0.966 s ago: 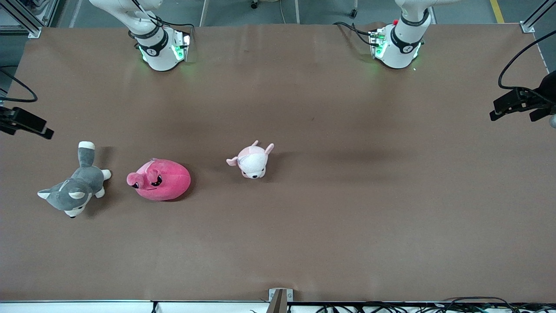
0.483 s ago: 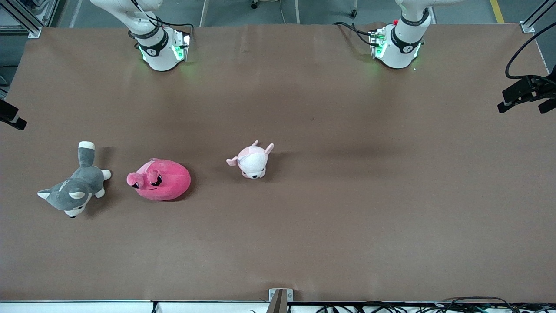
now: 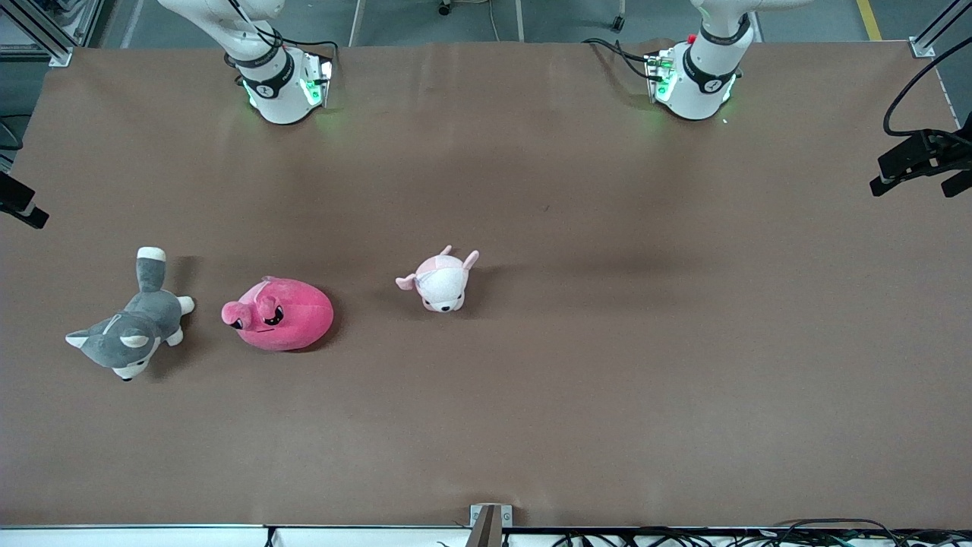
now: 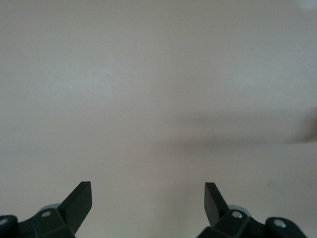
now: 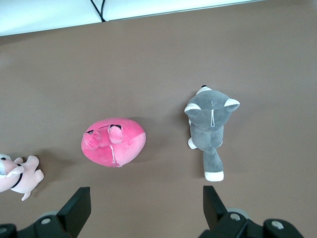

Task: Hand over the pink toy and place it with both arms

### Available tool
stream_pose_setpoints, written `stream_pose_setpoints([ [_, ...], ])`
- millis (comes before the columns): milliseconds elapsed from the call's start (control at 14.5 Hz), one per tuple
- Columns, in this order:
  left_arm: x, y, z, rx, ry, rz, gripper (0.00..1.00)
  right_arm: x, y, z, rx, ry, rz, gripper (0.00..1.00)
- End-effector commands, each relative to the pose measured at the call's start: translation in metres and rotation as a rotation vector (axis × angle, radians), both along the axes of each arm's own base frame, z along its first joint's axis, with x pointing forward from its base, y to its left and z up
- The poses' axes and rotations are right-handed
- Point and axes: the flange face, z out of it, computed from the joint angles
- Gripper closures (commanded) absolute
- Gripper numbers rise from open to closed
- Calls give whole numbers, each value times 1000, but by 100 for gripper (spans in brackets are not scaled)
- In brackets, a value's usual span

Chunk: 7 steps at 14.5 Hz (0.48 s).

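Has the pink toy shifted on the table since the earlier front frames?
No. The pink toy lies where it did, between the husky plush and the pale plush, with unchanged gaps to both.

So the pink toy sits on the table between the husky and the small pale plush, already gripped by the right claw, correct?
Not gripped. The right wrist view shows the right claw open, high above the pink toy, which lies untouched between the husky and the small pale plush.
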Motion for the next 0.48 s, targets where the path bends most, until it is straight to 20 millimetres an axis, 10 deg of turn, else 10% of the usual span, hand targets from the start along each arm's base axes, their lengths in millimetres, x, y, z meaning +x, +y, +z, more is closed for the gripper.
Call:
stream_pose_setpoints([
  [0,-7,0,4,-17,-2,3,0,-9,2,-3,-22,-5,10,0],
  [414,-6,4,2,-17,0,11,0,-22,15,-6,-47,-5,36,0],
])
